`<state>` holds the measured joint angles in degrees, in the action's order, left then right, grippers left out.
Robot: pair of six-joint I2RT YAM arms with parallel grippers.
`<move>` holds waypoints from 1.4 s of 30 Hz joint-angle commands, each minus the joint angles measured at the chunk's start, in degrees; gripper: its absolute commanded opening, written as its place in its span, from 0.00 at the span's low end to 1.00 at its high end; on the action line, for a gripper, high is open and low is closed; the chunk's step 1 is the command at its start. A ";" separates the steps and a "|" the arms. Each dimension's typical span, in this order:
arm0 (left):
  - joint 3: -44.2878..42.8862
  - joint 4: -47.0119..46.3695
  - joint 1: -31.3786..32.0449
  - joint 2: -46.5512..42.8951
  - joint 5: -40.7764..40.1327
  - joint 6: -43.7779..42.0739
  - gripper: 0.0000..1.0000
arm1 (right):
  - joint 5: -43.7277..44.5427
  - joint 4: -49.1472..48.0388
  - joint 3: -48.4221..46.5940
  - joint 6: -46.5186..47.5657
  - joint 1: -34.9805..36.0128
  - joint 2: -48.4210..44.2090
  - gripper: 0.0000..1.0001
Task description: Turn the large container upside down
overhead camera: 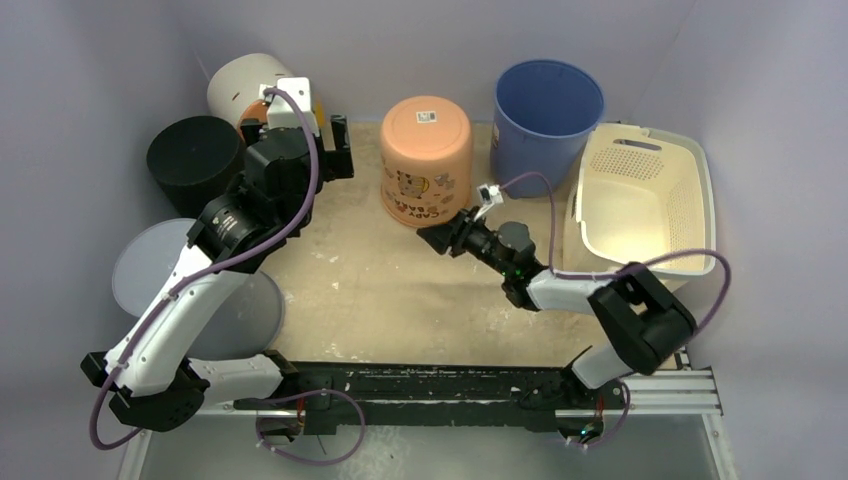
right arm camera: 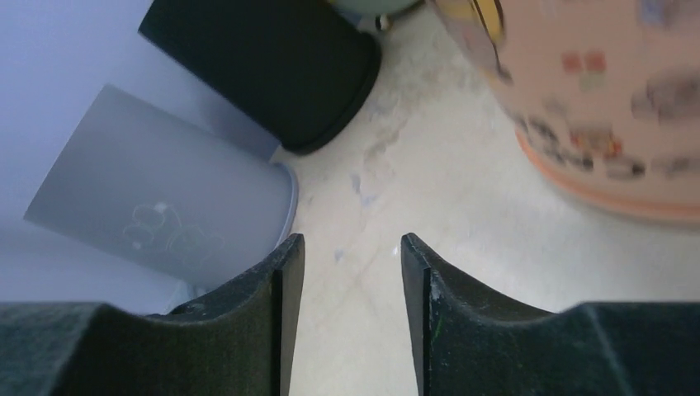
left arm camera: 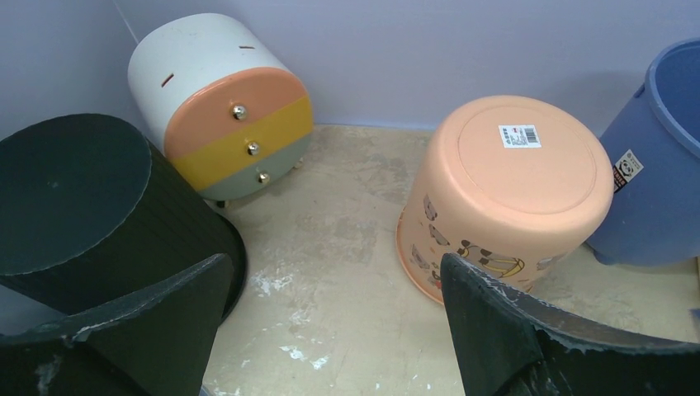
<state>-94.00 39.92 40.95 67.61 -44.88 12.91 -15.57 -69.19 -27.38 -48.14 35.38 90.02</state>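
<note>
While upside down, one orange container.

the upside-down orange bucket has cartoon prints on its side and lettering that reads "capy bara" in the top view. a white barcode sticker sits on its base, its small print too fine to read. the blue bucket bears a small label with a panda-like face, its text illegible.
</note>
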 commanded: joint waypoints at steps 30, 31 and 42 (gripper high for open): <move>6.21 -4.07 0.11 -2.77 2.84 -0.52 0.93 | 42.28 54.98 -48.74 26.04 0.13 23.42 1.00; 6.43 -4.24 0.12 -2.94 2.93 -0.51 0.93 | 41.05 53.50 -50.85 27.73 0.13 25.02 1.00; 8.26 -4.22 0.17 -4.15 1.85 -0.80 0.93 | 28.05 47.21 -73.82 39.37 0.13 39.75 0.99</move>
<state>-86.32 37.82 40.95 65.01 -42.19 12.84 18.06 -16.21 -96.05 -14.61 35.57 129.84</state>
